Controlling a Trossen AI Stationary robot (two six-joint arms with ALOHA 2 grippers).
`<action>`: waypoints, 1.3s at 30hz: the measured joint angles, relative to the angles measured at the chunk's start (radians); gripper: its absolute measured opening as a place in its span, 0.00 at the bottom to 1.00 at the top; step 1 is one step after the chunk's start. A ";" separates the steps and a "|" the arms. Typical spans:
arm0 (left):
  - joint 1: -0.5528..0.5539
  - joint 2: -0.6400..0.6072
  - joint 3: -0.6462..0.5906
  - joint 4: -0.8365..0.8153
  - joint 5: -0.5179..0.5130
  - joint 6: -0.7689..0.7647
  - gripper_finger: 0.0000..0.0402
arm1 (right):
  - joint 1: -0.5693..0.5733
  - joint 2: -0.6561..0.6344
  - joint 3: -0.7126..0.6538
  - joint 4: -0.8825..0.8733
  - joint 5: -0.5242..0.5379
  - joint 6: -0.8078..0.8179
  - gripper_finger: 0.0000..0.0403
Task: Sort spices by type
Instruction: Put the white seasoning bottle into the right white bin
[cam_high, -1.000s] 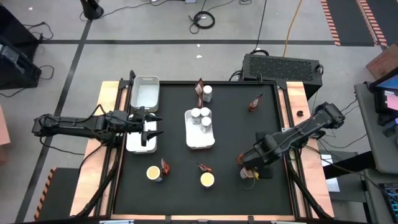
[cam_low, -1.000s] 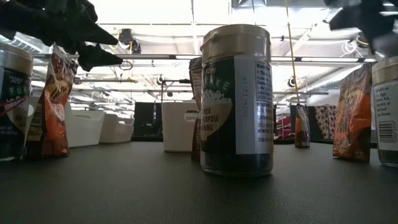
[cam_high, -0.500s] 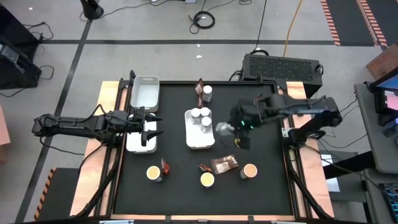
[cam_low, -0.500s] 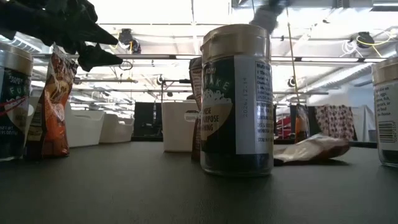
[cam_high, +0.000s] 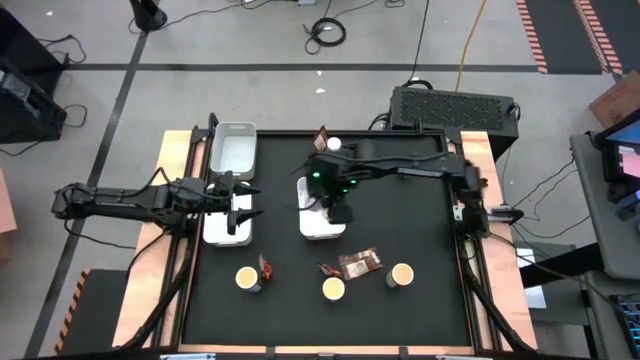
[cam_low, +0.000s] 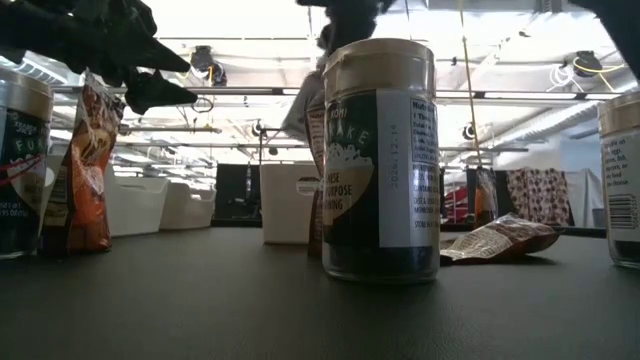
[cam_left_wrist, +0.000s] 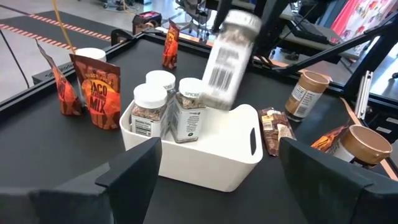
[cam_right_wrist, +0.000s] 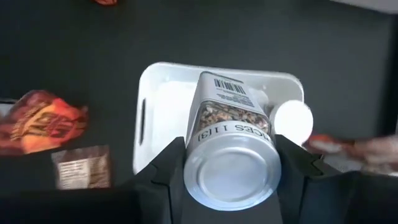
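My right gripper (cam_right_wrist: 227, 165) is clamped on a white-capped jar (cam_right_wrist: 230, 140); both fingers (cam_right_wrist: 163, 180) press its sides, and its white cap faces my wrist camera. Just beyond the held jar, under the jaws, sits the middle white tray (cam_right_wrist: 155, 93), with another jar's white cap (cam_right_wrist: 293, 120) showing inside it beside the one I hold. From the left wrist camera I see the held jar (cam_left_wrist: 227, 59) tilted above that tray (cam_left_wrist: 211, 155), apart from the three jars (cam_left_wrist: 168, 106) standing in it.

My left gripper (cam_high: 240, 200) waits with its jaws spread wide and nothing between them, hanging over a second white tray (cam_high: 222, 232) at the table's left side. A third tray (cam_high: 232, 148) lies just past it.

Well away from the right jaws, along the near edge, stand three round yellow-topped tubs (cam_high: 333, 289), with a brown packet (cam_high: 360, 263) lying flat between two of them and reddish packets (cam_high: 266, 268) beside the others. Behind the middle tray, a packet (cam_left_wrist: 93, 90) and one more jar stand together.
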 joint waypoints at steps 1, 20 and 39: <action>0.000 0.000 0.000 0.000 0.000 0.003 0.81 | 0.000 0.033 0.036 -0.010 0.000 -0.015 0.34; 0.000 0.000 0.000 -0.011 -0.002 0.054 0.81 | -0.057 0.311 0.183 -0.129 0.037 -0.023 0.34; 0.000 0.000 0.000 -0.009 -0.001 0.072 0.81 | -0.085 0.305 0.183 -0.149 0.034 0.022 0.61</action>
